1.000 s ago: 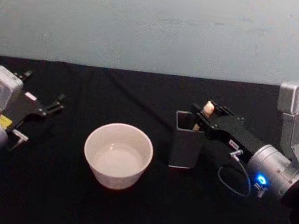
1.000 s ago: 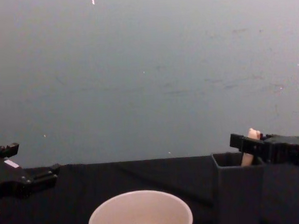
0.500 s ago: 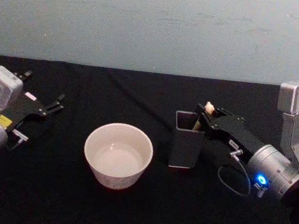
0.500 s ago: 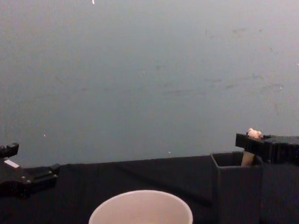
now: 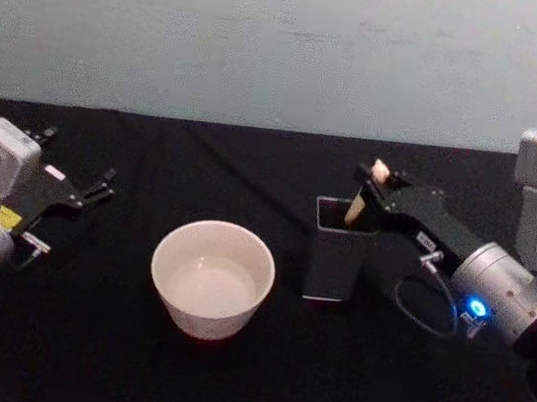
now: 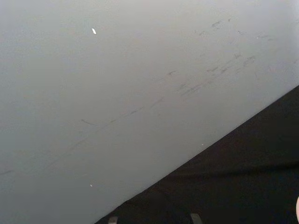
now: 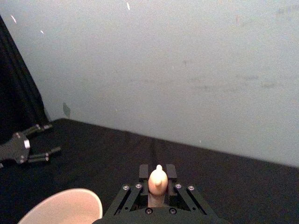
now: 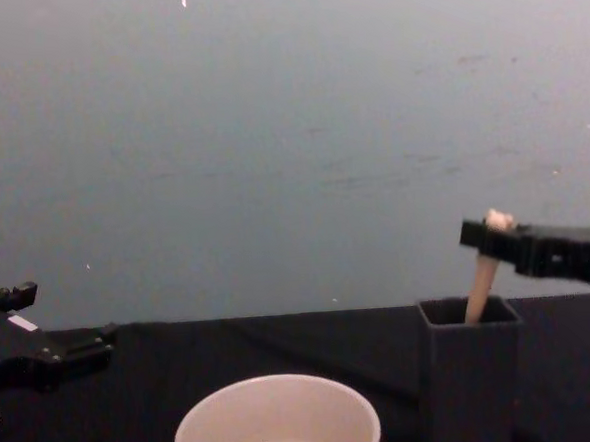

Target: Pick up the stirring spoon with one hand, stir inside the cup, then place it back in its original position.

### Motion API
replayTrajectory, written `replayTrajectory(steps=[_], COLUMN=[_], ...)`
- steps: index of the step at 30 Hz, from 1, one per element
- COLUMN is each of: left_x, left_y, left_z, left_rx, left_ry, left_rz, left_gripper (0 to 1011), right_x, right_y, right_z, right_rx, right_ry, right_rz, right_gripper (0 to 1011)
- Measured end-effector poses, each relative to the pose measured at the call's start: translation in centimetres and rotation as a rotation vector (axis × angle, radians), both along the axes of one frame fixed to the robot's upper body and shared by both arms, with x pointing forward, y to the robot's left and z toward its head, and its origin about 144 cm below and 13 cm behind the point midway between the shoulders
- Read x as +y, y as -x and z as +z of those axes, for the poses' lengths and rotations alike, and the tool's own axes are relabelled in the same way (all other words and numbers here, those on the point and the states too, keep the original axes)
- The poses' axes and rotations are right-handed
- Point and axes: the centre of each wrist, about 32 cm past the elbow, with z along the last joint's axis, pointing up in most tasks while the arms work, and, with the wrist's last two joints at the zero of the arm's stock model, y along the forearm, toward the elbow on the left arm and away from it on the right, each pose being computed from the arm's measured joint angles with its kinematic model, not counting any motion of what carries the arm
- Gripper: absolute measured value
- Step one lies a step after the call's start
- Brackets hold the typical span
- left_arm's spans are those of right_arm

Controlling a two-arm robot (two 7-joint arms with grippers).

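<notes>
1. Beige handle now shows in a longer stretch above the dark holder (image 5: 334, 267): the right pincer (image 5: 379, 174) has risen since half a second ago, drawing the stirring spoon (image 8: 477, 292) partly upward.
2. We see the left pincer (image 5: 78, 157) where it was before, at the left side of the black worktop (image 5: 123, 361), its fingers spread apart and holding nothing.
3. We find the holder standing upright, just right of the cup (image 5: 205, 323), with a narrow gap between them.
4. Inside the holder, the spoon's lower end is still below the rim; its metal bowl is hidden from us.
5. We see the cup's inside as pale and smooth, and we cannot tell whether it holds any liquid. No tool stands in it.
6. We see the right pincer pressed together on the spoon's handle just under the bear-head knob, which pokes up between the two fingers in the right wrist view.
7. From that grip the handle slopes down and away into the holder's opening, tilted rather than upright, so the pincer sits above the holder's far right corner.
</notes>
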Motion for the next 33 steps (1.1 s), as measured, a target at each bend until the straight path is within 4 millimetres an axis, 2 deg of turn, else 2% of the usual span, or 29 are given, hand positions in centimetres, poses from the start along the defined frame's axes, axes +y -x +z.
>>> replayTrajectory(steps=[12, 18, 25, 33], left_x=[0.0, 0.0, 0.0, 0.0], left_y=[0.0, 0.0, 0.0, 0.0], left_z=[0.0, 0.0, 0.0, 0.0], left_rx=[0.000, 0.000, 0.000, 0.000], left_ry=[0.000, 0.000, 0.000, 0.000], left_rz=[0.000, 0.000, 0.000, 0.000], left_gripper=[1001, 1001, 1001, 1001], right_x=[-1.5, -1.9, -1.6, -0.3], right_y=[-0.3, -0.3, -0.6, -1.4], right_z=[4.6, 5.9, 6.4, 6.1], right_rx=[-0.153, -0.202, -0.225, -0.215], right_ry=[0.003, -0.016, -0.030, -0.043], right_rz=[0.064, 0.074, 0.090, 0.152], right_gripper=[214, 214, 214, 214])
